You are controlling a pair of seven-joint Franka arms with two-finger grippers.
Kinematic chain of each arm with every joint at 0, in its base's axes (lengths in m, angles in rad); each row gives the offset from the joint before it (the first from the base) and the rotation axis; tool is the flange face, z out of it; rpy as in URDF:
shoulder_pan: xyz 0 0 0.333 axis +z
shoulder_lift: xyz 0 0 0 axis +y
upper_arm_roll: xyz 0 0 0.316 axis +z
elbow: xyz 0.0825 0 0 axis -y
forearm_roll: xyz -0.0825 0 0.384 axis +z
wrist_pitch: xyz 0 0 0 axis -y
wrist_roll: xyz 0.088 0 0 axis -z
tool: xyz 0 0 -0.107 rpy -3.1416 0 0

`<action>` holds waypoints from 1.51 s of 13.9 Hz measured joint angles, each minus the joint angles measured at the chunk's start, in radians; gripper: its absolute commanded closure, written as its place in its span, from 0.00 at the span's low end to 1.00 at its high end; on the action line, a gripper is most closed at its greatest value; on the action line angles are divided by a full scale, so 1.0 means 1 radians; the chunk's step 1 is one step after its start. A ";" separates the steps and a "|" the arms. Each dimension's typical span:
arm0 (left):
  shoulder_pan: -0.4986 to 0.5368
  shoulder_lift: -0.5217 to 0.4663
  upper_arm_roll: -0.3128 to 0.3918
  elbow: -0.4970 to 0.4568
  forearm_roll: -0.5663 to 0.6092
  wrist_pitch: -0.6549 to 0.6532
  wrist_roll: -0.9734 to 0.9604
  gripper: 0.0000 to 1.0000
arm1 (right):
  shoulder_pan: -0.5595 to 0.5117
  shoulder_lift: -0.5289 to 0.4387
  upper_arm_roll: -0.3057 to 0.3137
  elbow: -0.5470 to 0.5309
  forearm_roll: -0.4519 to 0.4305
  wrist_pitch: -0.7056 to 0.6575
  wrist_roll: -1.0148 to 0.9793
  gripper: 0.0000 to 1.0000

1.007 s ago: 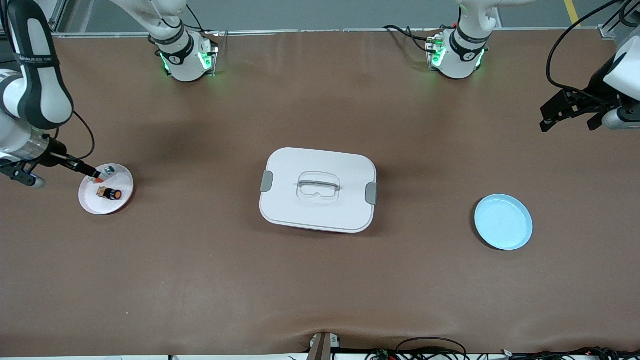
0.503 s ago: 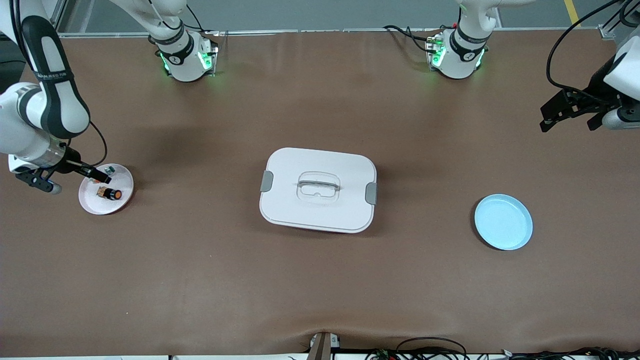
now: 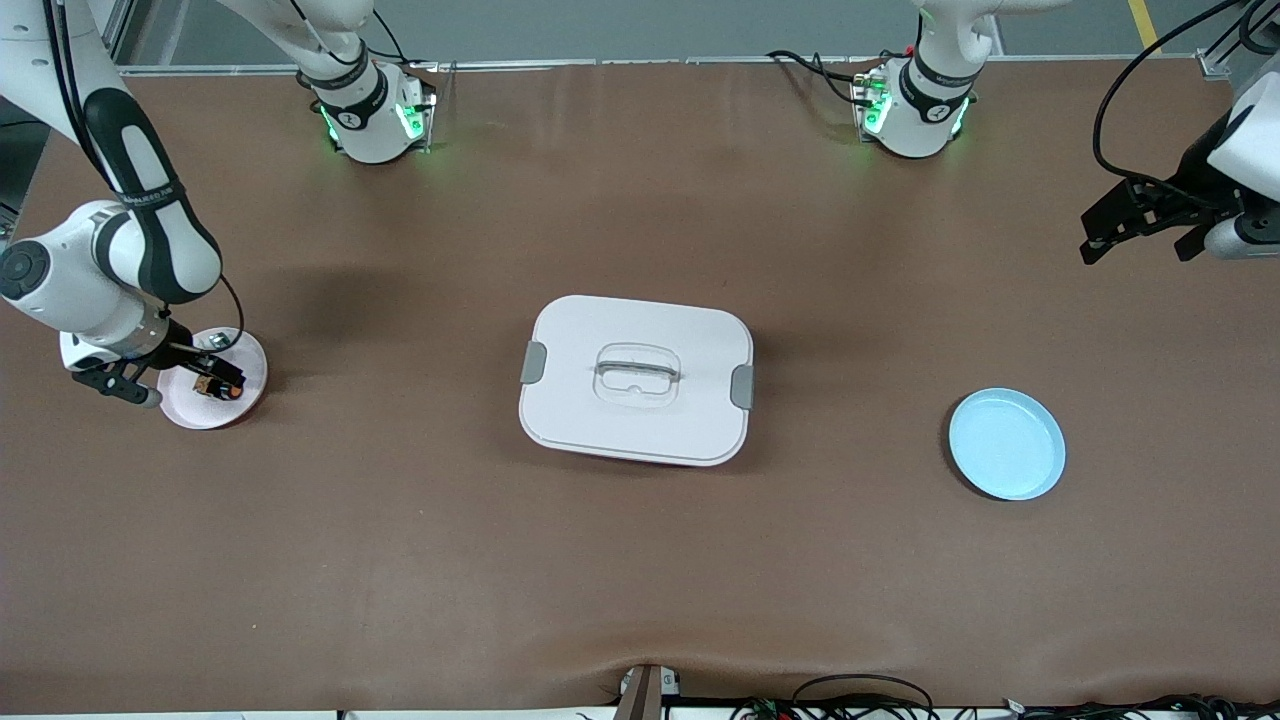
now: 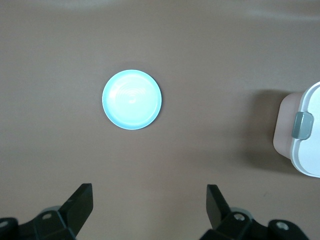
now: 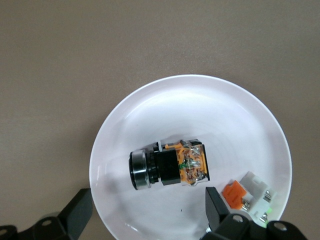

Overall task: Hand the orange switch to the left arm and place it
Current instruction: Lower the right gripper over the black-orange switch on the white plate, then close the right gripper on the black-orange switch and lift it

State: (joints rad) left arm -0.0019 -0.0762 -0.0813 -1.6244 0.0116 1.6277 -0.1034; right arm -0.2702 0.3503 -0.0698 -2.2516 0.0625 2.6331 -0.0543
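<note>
Brown tabletop [image 3: 400, 560] carries a white plate [image 3: 246, 385] at the right arm's end, a white box [image 3: 636, 380] in the middle and a blue plate [image 3: 1006, 444] toward the left arm's end. The right tool [image 3: 205, 378] hangs directly over the white plate, its fingers [image 5: 76, 214] spread wide and gripping nothing. The switch [image 5: 167, 165] lies on its side on that plate, below the tool and between the lines of its two fingers in the right wrist view, black barrel at one end and orange-tan rear at the other. A small clear-white part [image 5: 250, 195] with orange and green bits lies on the same plate, just beside the switch and close to one finger of the tool. The left tool [image 3: 1135, 222] waits in the air over the tabletop's edge at the left arm's end, fingers [image 4: 80, 205] wide apart and empty. In its wrist view the blue plate [image 4: 132, 99] sits on bare tabletop well ahead of the tool, and a corner of the box [image 4: 305, 131] with a grey latch shows off to the side.
</note>
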 measured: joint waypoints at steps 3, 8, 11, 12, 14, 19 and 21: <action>-0.002 0.000 0.000 0.000 0.000 0.000 0.000 0.00 | -0.001 0.006 -0.002 0.002 -0.001 0.002 -0.037 0.00; 0.000 0.000 -0.001 0.003 0.000 0.000 0.000 0.00 | -0.018 0.026 -0.009 0.020 -0.002 0.005 -0.142 0.00; 0.001 0.003 0.000 0.004 0.000 0.000 0.000 0.00 | -0.022 0.041 -0.009 0.030 -0.002 0.010 -0.154 0.00; 0.003 0.003 0.001 0.005 0.000 0.000 0.000 0.00 | -0.022 0.048 -0.009 0.036 -0.002 0.013 -0.154 0.00; 0.003 0.004 0.001 0.009 0.000 0.000 0.000 0.00 | -0.023 0.063 -0.009 0.047 -0.002 0.021 -0.154 0.00; 0.003 0.006 0.002 0.014 0.000 0.000 0.000 0.00 | -0.023 0.081 -0.009 0.065 -0.002 0.023 -0.154 0.00; 0.003 0.006 0.002 0.015 0.000 0.000 0.000 0.00 | -0.023 0.081 -0.010 0.070 -0.002 0.023 -0.154 0.58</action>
State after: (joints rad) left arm 0.0015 -0.0701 -0.0796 -1.6098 0.0116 1.6277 -0.1035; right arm -0.2934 0.4312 -0.0793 -2.1814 0.0607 2.6564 -0.2087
